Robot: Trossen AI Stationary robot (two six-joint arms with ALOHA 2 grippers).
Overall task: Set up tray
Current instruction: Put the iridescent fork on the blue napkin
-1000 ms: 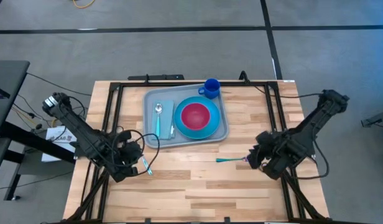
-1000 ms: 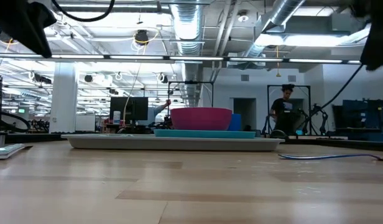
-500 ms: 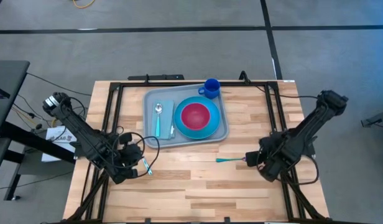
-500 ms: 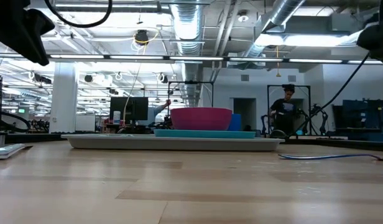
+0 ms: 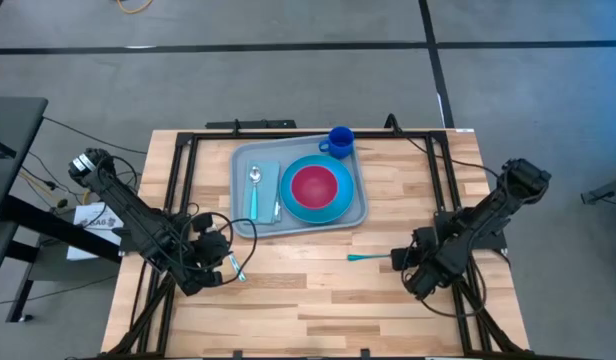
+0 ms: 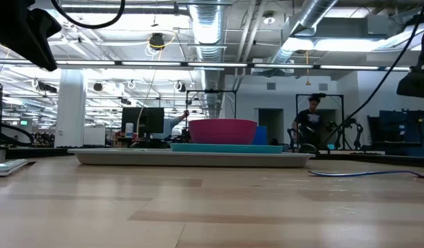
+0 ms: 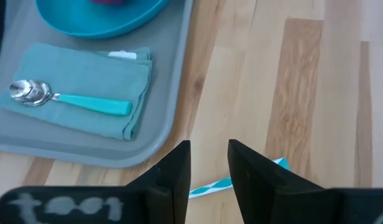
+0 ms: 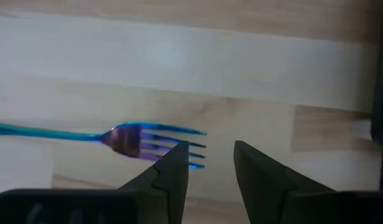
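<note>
Tray point(image 5: 359, 212) mid-table, between both; left gripper point(image 5: 226, 264), right gripper point(image 5: 396, 258) parted, empty.

A wooden butcher-block table point(image 5: 308, 300) fills the middle of the high view, its planks in mixed pale and honey tones. Resting directly on it, in the upper centre of the frame, is the pale grey-blue tray point(image 5: 362, 212) (its rim runs nearly to the table's far edge). Right of centre, below the tray, a teal-handled fork point(image 5: 368, 257) lies flat on the bare wood, tines toward the right. At lower left another thin teal utensil point(image 5: 236, 268) lies on the planks, its type too small to tell.
</note>
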